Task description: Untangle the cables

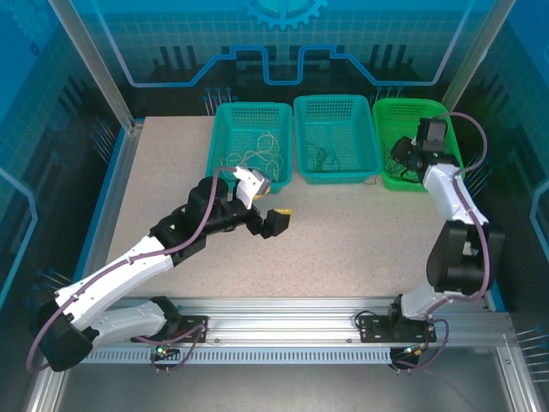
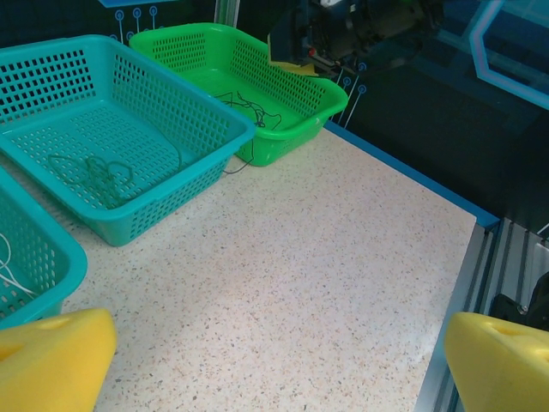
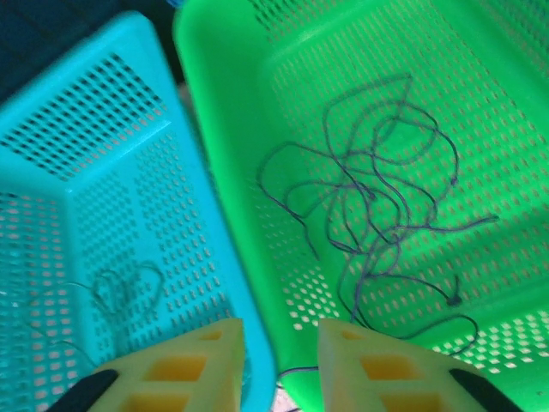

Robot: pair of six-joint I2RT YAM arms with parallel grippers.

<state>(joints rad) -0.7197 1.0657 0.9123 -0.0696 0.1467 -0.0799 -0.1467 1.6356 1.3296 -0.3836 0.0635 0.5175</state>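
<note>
Pale beige cables (image 1: 262, 157) lie curled in the left teal basket (image 1: 225, 116). Dark green cables (image 2: 94, 176) rest in the middle teal basket (image 2: 129, 225). Purplish-black cables (image 3: 377, 197) sprawl in loops over the floor of the green basket (image 3: 232, 172); one strand trails out near its front corner (image 2: 232, 167). My left gripper (image 2: 279, 369) hovers open over bare tabletop in front of the baskets, with nothing between its yellow fingers (image 2: 51, 360). My right gripper (image 3: 279, 369) is open above the boundary between the middle teal and green baskets, its fingers (image 3: 386, 373) empty.
The three baskets stand side by side along the table's far edge (image 1: 334, 116). The speckled tabletop (image 1: 343, 240) stretches in front of them. A blue-edged table border (image 2: 412, 176) runs to the right. Metal rails (image 1: 283, 330) carry the arm bases at the near edge.
</note>
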